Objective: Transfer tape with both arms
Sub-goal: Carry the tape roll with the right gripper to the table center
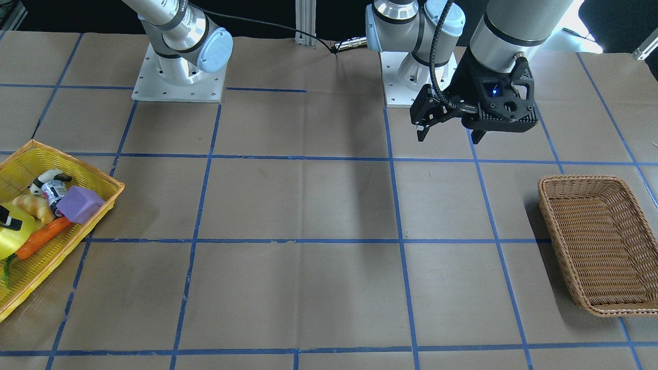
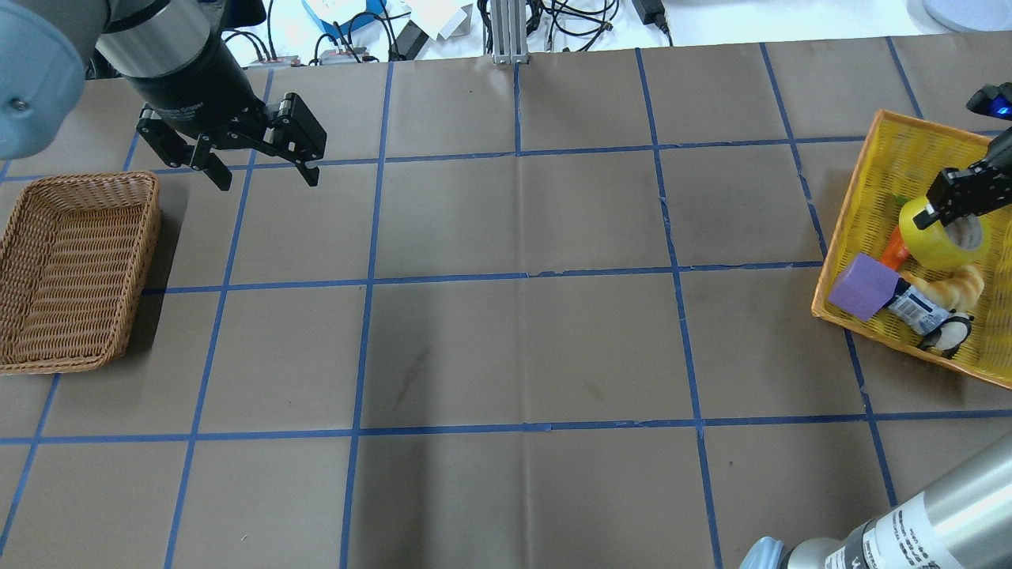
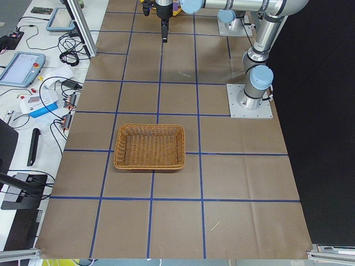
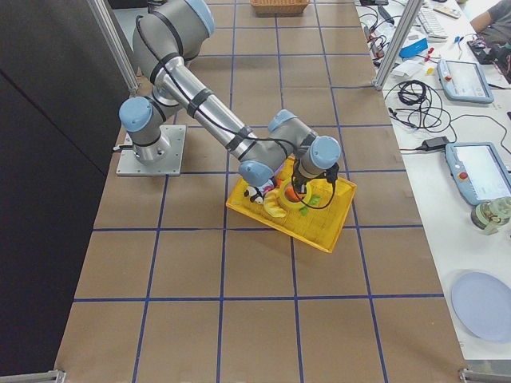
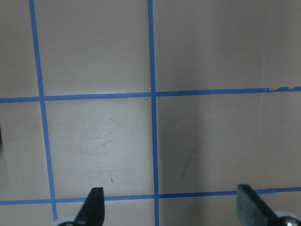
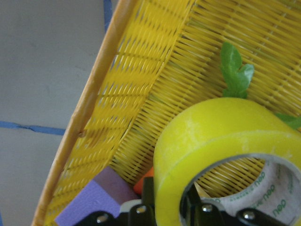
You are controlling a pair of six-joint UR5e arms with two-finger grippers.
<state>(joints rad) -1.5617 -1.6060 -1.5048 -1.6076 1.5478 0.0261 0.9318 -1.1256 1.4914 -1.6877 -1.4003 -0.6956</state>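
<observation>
The yellow tape roll [image 2: 939, 239] lies in the yellow basket [image 2: 870, 170] at the table's right end. My right gripper [image 2: 958, 197] is down in that basket and shut on the roll's wall, one finger inside the grey-white core and one outside. The right wrist view shows the tape [image 6: 221, 136] close up between the fingers. The tape also shows in the front view [image 1: 11, 237] and the right side view [image 4: 289, 197]. My left gripper [image 2: 267, 182] hangs open and empty above the table beside the wicker basket; it also shows in the front view [image 1: 449, 137] and its own wrist view [image 5: 171, 209].
The yellow basket also holds a purple block [image 2: 862, 286], a carrot [image 1: 43, 236], a croissant [image 2: 953, 286], a small bottle [image 2: 915, 307] and a black-and-white toy [image 2: 947, 333]. An empty brown wicker basket [image 2: 71, 273] stands at the table's left end. Blue tape lines grid the brown table.
</observation>
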